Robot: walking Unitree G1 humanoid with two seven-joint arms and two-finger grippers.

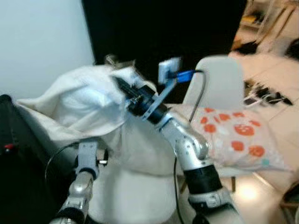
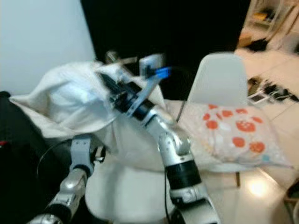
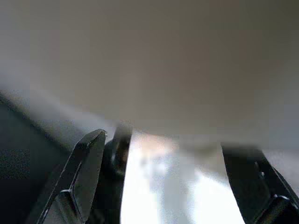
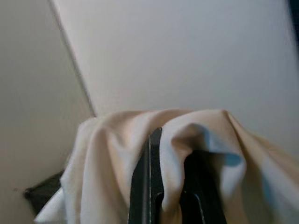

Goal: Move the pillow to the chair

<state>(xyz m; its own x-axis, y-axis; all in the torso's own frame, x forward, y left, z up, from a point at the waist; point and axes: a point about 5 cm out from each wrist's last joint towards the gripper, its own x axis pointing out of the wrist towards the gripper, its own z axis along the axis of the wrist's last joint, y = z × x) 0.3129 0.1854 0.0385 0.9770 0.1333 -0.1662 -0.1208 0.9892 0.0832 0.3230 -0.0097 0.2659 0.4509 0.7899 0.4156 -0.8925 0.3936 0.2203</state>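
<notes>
Pillow held aloft, chair waiting beyond it

Pillow (image 1: 88, 105), large, white and limp, hung in the air in front of the robot, its long axis running roughly from the robot's left, low, up toward the right. A white chair (image 1: 219, 79) stood beyond and to the right of the pillow, and a second, orange-spotted cushion (image 1: 236, 137) already lay on its seat. I judged the carry to be mid-way, with the drop to the right not yet made. Pale tiled floor (image 1: 266, 186) and a black panel (image 1: 163, 28) lay behind the pillow. The right claw (image 4: 170, 163) was clamped on a fold at the pillow's top. The left claw (image 3: 163, 177), spread wide, sat under the pillow's lower edge.
</notes>
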